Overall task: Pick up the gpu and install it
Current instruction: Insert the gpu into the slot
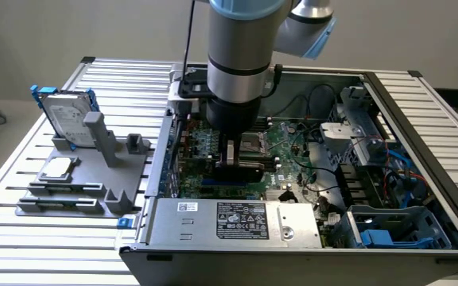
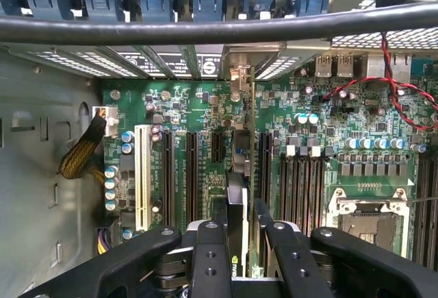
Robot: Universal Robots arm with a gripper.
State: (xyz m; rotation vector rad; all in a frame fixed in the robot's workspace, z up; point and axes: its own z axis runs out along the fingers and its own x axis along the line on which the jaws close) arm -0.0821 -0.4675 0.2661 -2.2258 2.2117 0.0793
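Observation:
The gpu (image 2: pixel 237 175) shows edge-on in the wrist view: a thin upright card with a green edge and a dark cooler. Its silver end bracket (image 2: pixel 239 79) reaches the rear slot openings of the case. My gripper (image 2: pixel 243 246) is shut on the card, with black fingers (image 2: pixel 209 257) pressing on both faces. The card stands in line with the black expansion slots (image 2: pixel 179 175) of the green motherboard (image 2: pixel 342 140); whether it is seated I cannot tell. In the exterior view, my gripper (image 1: pixel 235 164) reaches down into the open computer case (image 1: pixel 420 155) with the dark card (image 1: pixel 231 156) below it.
A silver hard drive with blue rails (image 1: pixel 66 116) stands on a grey fixture (image 1: pixel 78 179) at the exterior view's left. The power supply (image 1: pixel 237 220) fills the case's near side. A black cable (image 2: pixel 205 27) crosses the wrist view, and red-black wires (image 2: pixel 404 99) and the CPU socket (image 2: pixel 366 216) lie beside the slots.

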